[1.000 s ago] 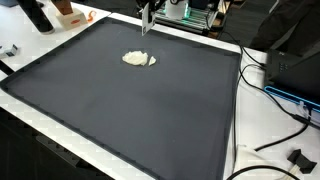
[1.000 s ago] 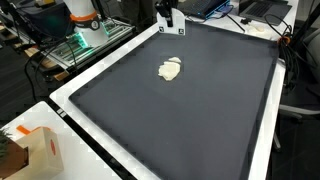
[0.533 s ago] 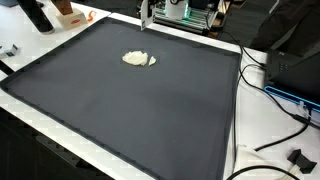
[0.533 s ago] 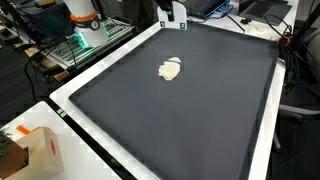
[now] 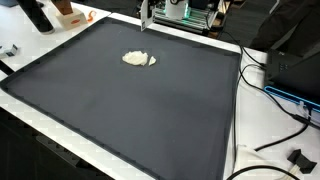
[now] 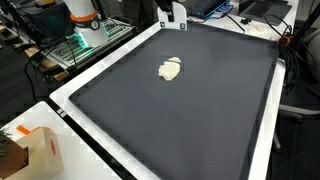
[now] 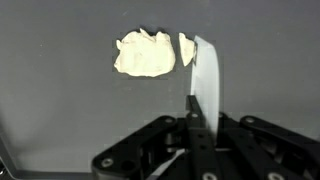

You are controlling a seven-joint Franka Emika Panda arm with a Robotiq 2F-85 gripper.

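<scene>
A crumpled cream-white lump lies on the black mat in both exterior views. In the wrist view it sits at the top. My gripper is shut on a thin white flat strip that sticks out forward past the fingers. The strip's tip overlaps the right edge of a small separate piece beside the lump in that view. In the exterior views the gripper hangs above the far edge of the mat, well above and behind the lump, not touching it.
The black mat covers most of a white table. An orange and white box stands at one corner. Cables and electronics line the edges. A robot base stands behind.
The gripper with the white strip has risen a little. The lump has not moved.
</scene>
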